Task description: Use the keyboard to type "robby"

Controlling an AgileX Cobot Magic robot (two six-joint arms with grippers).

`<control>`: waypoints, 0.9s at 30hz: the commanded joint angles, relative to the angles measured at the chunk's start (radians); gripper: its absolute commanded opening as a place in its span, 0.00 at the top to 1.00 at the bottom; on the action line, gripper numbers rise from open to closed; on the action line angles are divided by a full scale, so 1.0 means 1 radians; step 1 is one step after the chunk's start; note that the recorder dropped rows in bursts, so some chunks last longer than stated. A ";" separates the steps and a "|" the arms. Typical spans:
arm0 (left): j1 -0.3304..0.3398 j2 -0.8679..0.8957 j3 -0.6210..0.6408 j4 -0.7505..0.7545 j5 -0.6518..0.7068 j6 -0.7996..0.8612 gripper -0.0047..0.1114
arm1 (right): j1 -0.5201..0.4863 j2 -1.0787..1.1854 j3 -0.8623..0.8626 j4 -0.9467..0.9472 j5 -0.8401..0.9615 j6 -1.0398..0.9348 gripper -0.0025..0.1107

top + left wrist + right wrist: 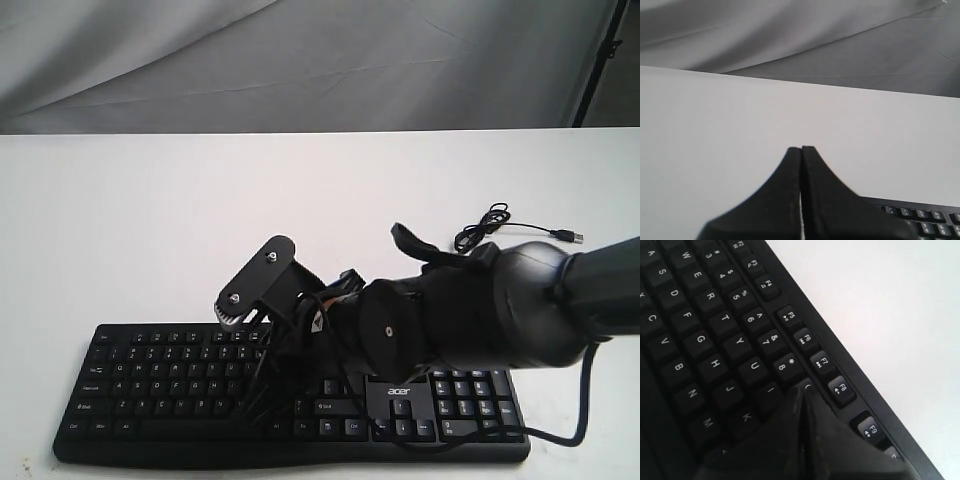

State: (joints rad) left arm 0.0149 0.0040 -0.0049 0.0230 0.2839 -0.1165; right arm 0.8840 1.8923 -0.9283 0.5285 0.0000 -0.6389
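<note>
The black acer keyboard lies along the near edge of the white table. My right arm reaches across it from the right. In the right wrist view my right gripper is shut with nothing in it. Its tip sits low over the keyboard, between the I key and the 9 key; the keys beyond are hidden under the fingers. My left gripper is shut and empty over bare table, with a corner of the keyboard beside it. The exterior view does not show it.
The keyboard's thin black cable lies coiled on the table behind the right arm, ending in a USB plug. A grey cloth backdrop hangs behind the table. A black stand leg is at the far right.
</note>
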 commanded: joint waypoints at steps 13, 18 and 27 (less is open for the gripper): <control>-0.003 -0.004 0.005 -0.009 -0.002 -0.004 0.96 | 0.001 0.002 0.001 -0.013 -0.026 -0.008 0.98; -0.003 -0.004 0.005 -0.009 -0.002 -0.004 0.96 | 0.004 0.025 0.001 -0.013 -0.024 -0.008 0.98; -0.003 -0.004 0.005 -0.009 -0.002 -0.004 0.96 | 0.004 0.034 0.001 -0.013 -0.025 -0.008 0.98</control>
State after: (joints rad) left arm 0.0149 0.0040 -0.0049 0.0230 0.2839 -0.1165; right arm 0.8840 1.9264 -0.9283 0.5266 -0.0181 -0.6422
